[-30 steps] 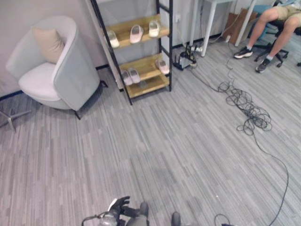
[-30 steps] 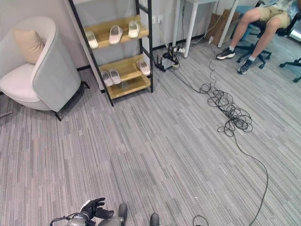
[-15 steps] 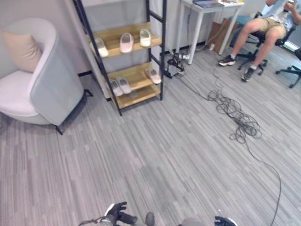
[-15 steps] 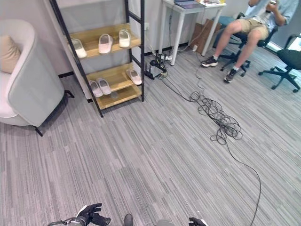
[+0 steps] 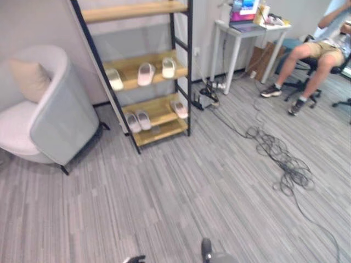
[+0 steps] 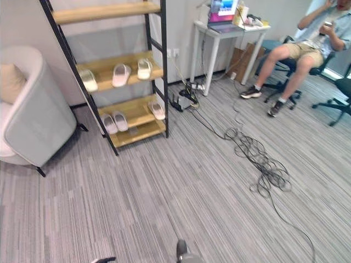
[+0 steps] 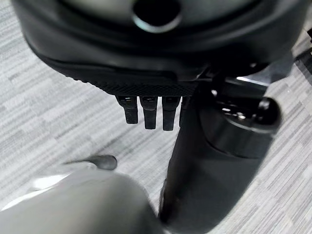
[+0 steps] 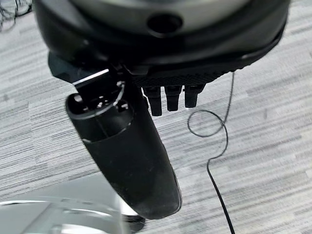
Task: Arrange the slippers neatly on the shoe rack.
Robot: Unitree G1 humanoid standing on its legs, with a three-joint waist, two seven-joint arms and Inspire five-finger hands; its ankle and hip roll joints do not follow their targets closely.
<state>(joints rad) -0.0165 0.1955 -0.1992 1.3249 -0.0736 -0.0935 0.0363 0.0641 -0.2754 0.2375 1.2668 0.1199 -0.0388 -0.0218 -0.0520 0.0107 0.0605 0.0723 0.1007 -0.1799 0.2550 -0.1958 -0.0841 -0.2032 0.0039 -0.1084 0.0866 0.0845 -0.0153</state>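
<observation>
Compared with half a second ago, the whole head view has tilted up, so camera motion is read, not object motion; the top shelf (image 5: 131,11) of the rack is now shown, and the slippers sit as before on their shelves.

Nearest, the left hand (image 7: 146,109) is seen in its wrist view over grey floor (image 5: 181,192), fingers straight and hanging loose, nothing held. The right hand (image 8: 170,97) is likewise seen with fingers straight, empty, over the floor.

Farther off, the shoe rack (image 5: 189,66) is stood against the wall beside an armchair (image 5: 60,123) with a cushion (image 5: 30,79). On the middle shelf (image 5: 129,63) three slippers are laid: a cream slipper (image 5: 114,79), a pink slipper (image 5: 145,73) and a white slipper (image 5: 168,67). On the lower shelf (image 5: 159,107) a pale pair (image 5: 137,120) is set side by side, with a single slipper (image 5: 179,109) apart toward the far post.

All visible slippers are already on the rack; the task is judged not yet done, matching up the pairs still left.

Beyond, a cable tangle (image 5: 285,164), a desk (image 5: 249,38) and a seated person (image 5: 312,55) are seen.
</observation>
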